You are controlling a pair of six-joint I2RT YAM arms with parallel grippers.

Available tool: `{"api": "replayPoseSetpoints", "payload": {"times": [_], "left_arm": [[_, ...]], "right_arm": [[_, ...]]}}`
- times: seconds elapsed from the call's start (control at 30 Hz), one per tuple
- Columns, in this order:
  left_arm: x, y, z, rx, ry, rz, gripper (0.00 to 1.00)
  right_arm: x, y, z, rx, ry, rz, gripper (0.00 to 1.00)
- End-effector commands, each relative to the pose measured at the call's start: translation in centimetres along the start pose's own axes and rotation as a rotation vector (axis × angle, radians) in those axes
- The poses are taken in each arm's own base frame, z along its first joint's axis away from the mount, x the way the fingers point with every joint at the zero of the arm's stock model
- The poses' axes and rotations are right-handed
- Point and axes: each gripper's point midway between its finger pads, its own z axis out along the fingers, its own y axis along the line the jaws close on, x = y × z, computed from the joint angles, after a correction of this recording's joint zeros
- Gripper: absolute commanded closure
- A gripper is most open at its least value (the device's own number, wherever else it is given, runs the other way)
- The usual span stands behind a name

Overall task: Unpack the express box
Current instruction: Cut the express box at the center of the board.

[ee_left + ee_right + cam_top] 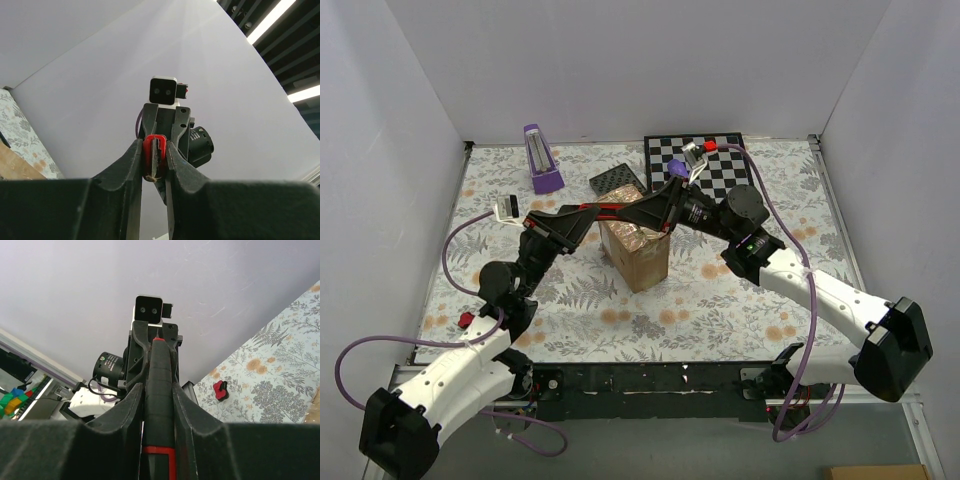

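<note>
Item: express box (pixel 638 250), flaps closed, centre frame on worktop (pixel 620 322). Above it: red-and-black tool (pixel 612 206), probably a cutter, clenched at opposite ends by left fingers (pixel 129 167) and right fingers (pixel 131 405). Advice: one side lets go cleanly before blade meets tape.

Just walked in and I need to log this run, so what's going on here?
Both arms meet above the cardboard box. The left gripper and the right gripper are each shut on the same long black-and-red tool, probably a cutter, held tip to tip between them as in a handover. The box stands upright beneath them, and its taped top looks not yet opened.
</note>
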Motion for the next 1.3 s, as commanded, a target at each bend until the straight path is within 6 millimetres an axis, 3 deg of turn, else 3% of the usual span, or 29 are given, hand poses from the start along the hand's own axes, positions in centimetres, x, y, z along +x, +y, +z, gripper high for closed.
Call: {"api": "replayPoseSetpoints", "payload": {"times": [0.0,0.07,0.1,0.13,0.2,0.23,0.33,0.5,0.63,0.67,0.73,0.77,0.8,0.9,0.93,0.97,1.0,1.03,1.1,1.13,1.27], "left_arm": [[-0.1,-1.1,0.4,0.015,0.006,0.02,0.89],[-0.1,-0.5,0.4,-0.019,0.012,0.03,0.68],[-0.2,-0.7,0.6,-0.023,0.012,0.038,0.47],[-0.2,0.3,0.5,-0.074,0.013,0.039,0.36],[-0.5,0.7,0.4,-0.11,0.001,0.057,0.24],[-0.5,1.6,0.2,-0.156,0.001,0.055,0.12],[-1.2,2.6,-0.2,-0.224,-0.038,0.072,0.02],[-2.9,3.6,-1.6,-0.329,-0.099,0.173,0.02],[-5.2,1.4,-2.0,-0.327,-0.172,0.308,0.02],[-5.6,0.3,-1.4,-0.309,-0.171,0.335,0.02],[-4.8,-1.3,-0.4,-0.26,-0.091,0.399,0.02],[-4.3,-0.6,0.4,-0.271,-0.042,0.449,0.02],[-4.3,-2.9,1.5,-0.217,-0.01,0.469,0.02],[-2.4,-5.0,4.0,-0.11,0.147,0.54,0.02],[-0.2,-6.5,4.1,-0.004,0.273,0.553,0.02],[0.7,-7.1,4.4,0.047,0.339,0.566,0.02],[2.2,-5.2,5.3,0.042,0.439,0.557,0.02],[3.8,-7.7,5.0,0.167,0.565,0.547,0.02],[5.8,-5.6,5.3,0.179,0.72,0.496,0.02],[6.3,-5.8,5.4,0.204,0.769,0.479,0.02],[8.6,-4.4,2.9,0.271,0.955,0.403,0.04]], "right_arm": [[-1.7,2.7,0.0,-0.068,-0.041,-0.076,0.95],[-2.1,3.0,-0.6,-0.059,-0.049,-0.096,0.99],[-2.1,2.8,-0.8,-0.043,-0.043,-0.101,0.99],[-2.3,2.8,-1.1,-0.036,-0.047,-0.106,0.99],[-3.3,2.8,-2.3,-0.01,-0.068,-0.122,0.99],[-3.6,2.7,-2.8,0.004,-0.075,-0.134,0.99],[-5.3,2.6,-4.4,0.049,-0.096,-0.175,0.99],[-6.7,1.6,-6.7,0.211,0.0,-0.27,0.99],[-6.4,0.0,-8.0,0.376,0.177,-0.367,0.99],[-5.2,-1.2,-8.6,0.411,0.253,-0.354,0.99],[-4.8,-0.6,-8.7,0.39,0.304,-0.361,0.99],[-3.7,-1.1,-9.1,0.398,0.362,-0.322,0.99],[-3.7,-0.7,-9.0,0.379,0.381,-0.344,0.99],[-2.5,-0.7,-9.7,0.366,0.462,-0.332,0.99],[-2.2,-0.7,-9.9,0.356,0.479,-0.333,0.99],[-1.6,-0.5,-10.1,0.339,0.504,-0.319,0.99],[-1.4,-0.2,-10.1,0.319,0.507,-0.321,0.99],[-0.9,-0.1,-10.1,0.3,0.514,-0.307,0.99],[-0.7,1.0,-10.0,0.233,0.513,-0.308,0.99],[-0.4,1.3,-10.0,0.213,0.517,-0.303,0.99],[-0.3,3.1,-9.6,0.105,0.514,-0.308,0.99]]}}
